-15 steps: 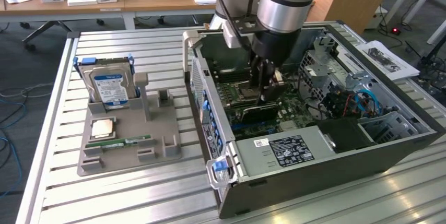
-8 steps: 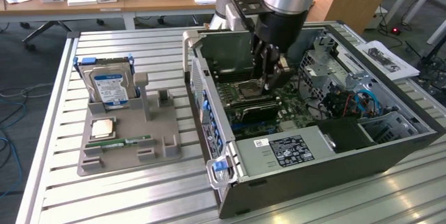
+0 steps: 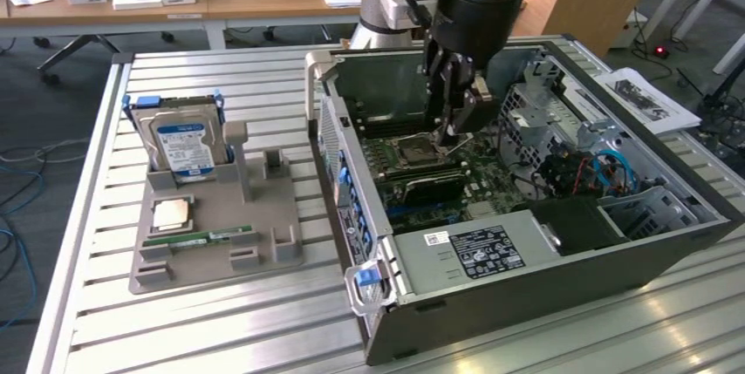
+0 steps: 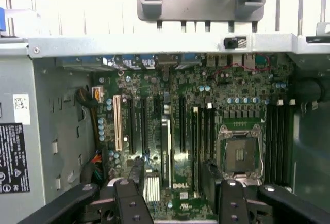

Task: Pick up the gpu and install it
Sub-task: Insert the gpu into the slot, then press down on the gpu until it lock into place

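Note:
The gpu (image 3: 423, 186) is a thin dark card standing on edge in a motherboard slot inside the open computer case (image 3: 605, 256). In the wrist view the gpu (image 4: 166, 149) appears edge-on among the long slots, beside the empty CPU socket (image 4: 240, 154). My gripper (image 3: 449, 132) hangs at about the height of the case's rim, well above the motherboard and slightly behind the card. It is open: both black fingers (image 4: 128, 203) stand apart in the wrist view with nothing between them, and the gripper (image 4: 178, 206) touches nothing.
A grey parts tray (image 3: 187, 261) lies on the slatted table at the exterior view's left, holding an upright hard drive (image 3: 184, 146), a CPU (image 3: 171, 214) and a green memory stick (image 3: 212, 237). Case walls, a power supply (image 3: 483, 250) and drive cables (image 3: 605, 173) surround the motherboard.

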Motion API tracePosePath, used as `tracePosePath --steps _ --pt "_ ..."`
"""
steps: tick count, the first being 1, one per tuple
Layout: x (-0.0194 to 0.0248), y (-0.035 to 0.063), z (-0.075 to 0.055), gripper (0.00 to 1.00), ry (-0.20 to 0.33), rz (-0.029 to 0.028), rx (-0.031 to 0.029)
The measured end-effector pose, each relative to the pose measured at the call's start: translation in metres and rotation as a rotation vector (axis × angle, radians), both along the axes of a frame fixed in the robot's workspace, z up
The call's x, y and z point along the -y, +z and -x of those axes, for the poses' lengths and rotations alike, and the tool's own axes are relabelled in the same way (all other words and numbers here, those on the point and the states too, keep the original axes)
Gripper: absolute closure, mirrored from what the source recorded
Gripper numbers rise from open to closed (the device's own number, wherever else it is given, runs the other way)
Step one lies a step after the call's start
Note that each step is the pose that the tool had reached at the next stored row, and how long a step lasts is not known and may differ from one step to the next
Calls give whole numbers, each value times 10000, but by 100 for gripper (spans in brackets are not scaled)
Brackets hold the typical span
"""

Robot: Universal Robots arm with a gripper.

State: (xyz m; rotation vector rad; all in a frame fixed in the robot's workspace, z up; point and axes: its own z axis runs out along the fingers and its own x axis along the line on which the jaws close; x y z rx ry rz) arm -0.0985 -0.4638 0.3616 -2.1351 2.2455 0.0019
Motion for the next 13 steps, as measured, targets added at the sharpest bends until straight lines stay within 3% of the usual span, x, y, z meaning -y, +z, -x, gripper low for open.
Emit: tracePosePath --steps 13 --pt "0 1 0 43 -1 2 0"
